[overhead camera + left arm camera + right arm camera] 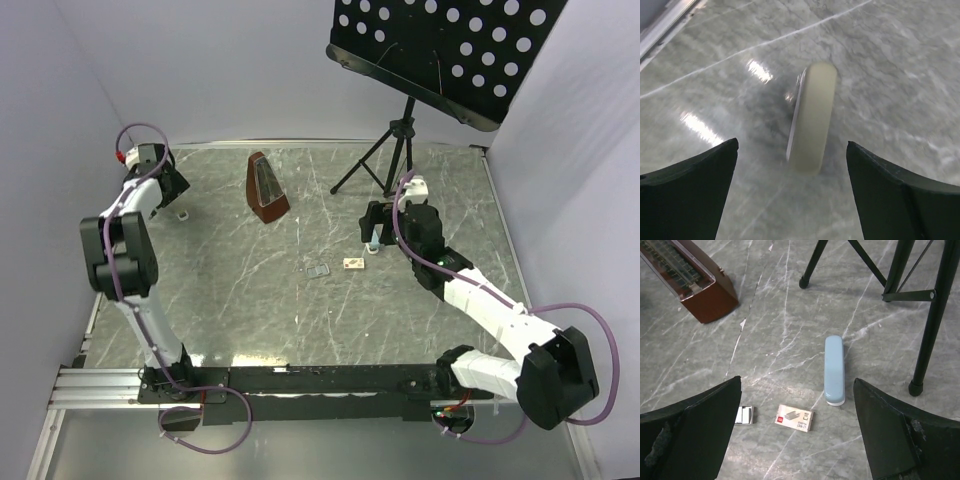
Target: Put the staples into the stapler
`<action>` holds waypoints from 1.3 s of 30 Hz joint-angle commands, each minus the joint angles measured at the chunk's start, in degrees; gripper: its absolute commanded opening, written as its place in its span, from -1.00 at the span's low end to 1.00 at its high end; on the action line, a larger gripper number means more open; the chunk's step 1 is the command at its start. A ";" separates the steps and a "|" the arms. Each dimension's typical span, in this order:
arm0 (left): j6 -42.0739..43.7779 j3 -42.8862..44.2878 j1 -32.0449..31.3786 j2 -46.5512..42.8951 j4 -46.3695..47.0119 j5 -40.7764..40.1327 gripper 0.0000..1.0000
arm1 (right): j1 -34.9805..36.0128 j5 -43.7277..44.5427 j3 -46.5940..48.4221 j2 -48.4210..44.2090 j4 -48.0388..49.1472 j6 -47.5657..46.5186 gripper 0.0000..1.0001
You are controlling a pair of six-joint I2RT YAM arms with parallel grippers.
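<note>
A pale blue stapler lies shut on the marble table, also in the top view. A cream-tan staple box with dark marks lies near it. Left of the box lies a small flat translucent grey piece with pale silvery blocks in it; I cannot tell if these are staples. My right gripper is open and empty above the stapler and box. My left gripper is open and empty at the far left, over a cream-white rounded stapler-like object.
A brown metronome stands at the back centre. A black music stand stands on tripod legs just behind and to the right of the blue stapler. White walls enclose the table on the left, back and right.
</note>
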 commanded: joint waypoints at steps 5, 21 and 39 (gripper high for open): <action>2.26 15.12 0.52 13.40 -4.73 -1.67 0.66 | 0.31 1.30 -0.95 -3.05 2.63 -0.44 0.99; -6.52 -0.55 -2.55 -1.75 -8.25 5.36 -0.84 | 0.22 -0.02 -0.51 -2.79 2.36 -1.49 0.99; -34.20 -27.22 -34.18 -26.40 -10.10 -2.10 -0.81 | 0.31 -2.30 -0.51 -2.00 2.80 -1.58 0.99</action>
